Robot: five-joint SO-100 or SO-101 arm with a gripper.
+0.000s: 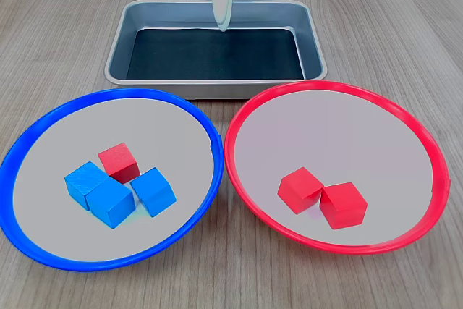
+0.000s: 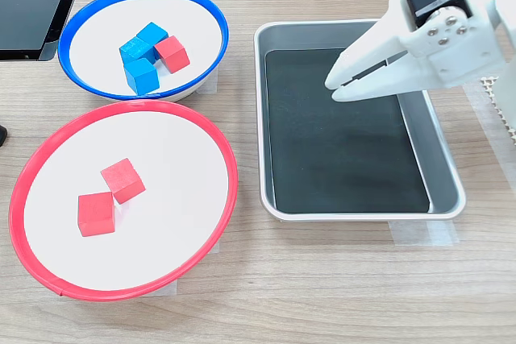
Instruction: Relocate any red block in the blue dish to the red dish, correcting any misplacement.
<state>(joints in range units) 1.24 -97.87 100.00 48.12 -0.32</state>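
Sitting in blue dish (image 1: 189, 110): red block (image 1: 119, 162), likely light, rigid, matte; blue cubes (image 1: 108, 197) crowd it, grip free faces. Tool (image 2: 332, 90) closed, empty.

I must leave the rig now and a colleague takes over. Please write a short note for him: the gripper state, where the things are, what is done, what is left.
Gripper: shut, holds nothing, hangs over the metal tray, which has nothing in it.
Blue dish: three blue blocks and one red block, which touches them. This red block is the misplaced one.
Red dish: two red blocks, side by side.
Done: nothing on the misplaced block yet, by how things lie.
Left: open the gripper, reach into the blue dish, pick up the red block without pushing the blue ones, and put it in the red dish.
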